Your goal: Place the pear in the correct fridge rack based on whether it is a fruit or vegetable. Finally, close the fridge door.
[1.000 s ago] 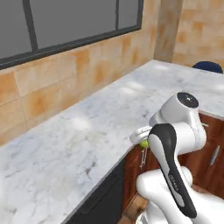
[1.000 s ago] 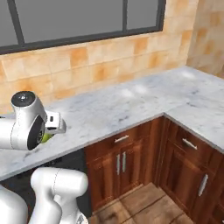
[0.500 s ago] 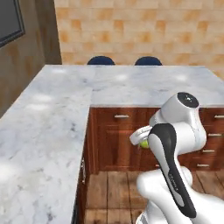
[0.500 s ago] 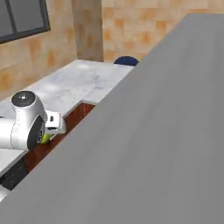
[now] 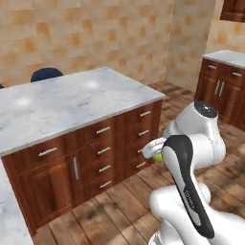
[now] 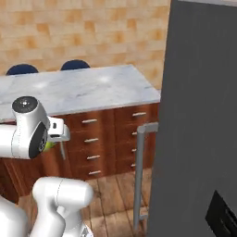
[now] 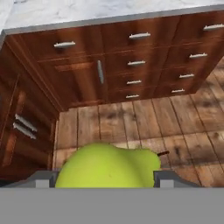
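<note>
Yellow-green, the pear (image 7: 107, 165) sits clamped in the hand (image 5: 155, 154), whose fingers are closed against its sides. Compared with half a second ago the whole scene has swung round, so the base has turned: the marble-topped desk (image 5: 72, 100) with its wooden drawers (image 7: 135, 65) now lies ahead, and the grey fridge door (image 6: 199, 120) stands near on the right. Folded tight against the robot's body, the arm carries the hand high over the wooden floor (image 7: 131, 118).
</note>
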Robot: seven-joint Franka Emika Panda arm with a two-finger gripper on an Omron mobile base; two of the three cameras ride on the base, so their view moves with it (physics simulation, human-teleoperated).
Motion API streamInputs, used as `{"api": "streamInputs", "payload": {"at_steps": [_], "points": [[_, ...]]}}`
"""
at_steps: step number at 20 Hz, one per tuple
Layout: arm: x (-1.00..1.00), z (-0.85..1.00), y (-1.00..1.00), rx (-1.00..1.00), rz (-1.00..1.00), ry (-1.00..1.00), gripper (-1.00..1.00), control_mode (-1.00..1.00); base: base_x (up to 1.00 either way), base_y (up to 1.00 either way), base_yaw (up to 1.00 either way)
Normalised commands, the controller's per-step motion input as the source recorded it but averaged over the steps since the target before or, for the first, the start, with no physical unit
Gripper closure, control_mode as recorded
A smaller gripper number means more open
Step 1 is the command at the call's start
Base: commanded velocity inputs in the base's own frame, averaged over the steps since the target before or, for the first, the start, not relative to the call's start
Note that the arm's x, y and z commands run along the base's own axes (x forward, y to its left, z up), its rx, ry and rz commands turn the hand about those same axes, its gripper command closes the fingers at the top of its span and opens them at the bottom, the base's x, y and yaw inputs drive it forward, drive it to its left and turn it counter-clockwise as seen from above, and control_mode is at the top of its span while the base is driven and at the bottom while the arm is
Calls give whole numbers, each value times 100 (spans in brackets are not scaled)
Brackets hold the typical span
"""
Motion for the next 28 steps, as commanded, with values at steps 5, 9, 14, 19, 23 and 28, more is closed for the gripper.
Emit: {"api": "streamInputs", "payload": {"at_steps": [5,9,14,19,23,28], "points": [[0,0,0,0,0,0,100,100,0,-1,-94],[0,0,0,0,0,0,100,100,3,0,-90],[0,0,0,0,0,0,100,100,85,60,-60],[0,0,0,0,0,0,100,100,100,94,-55],[0,0,0,0,0,0,100,100,71,14,-70],[0,0,0,0,0,0,100,100,69,20,-72]]}}
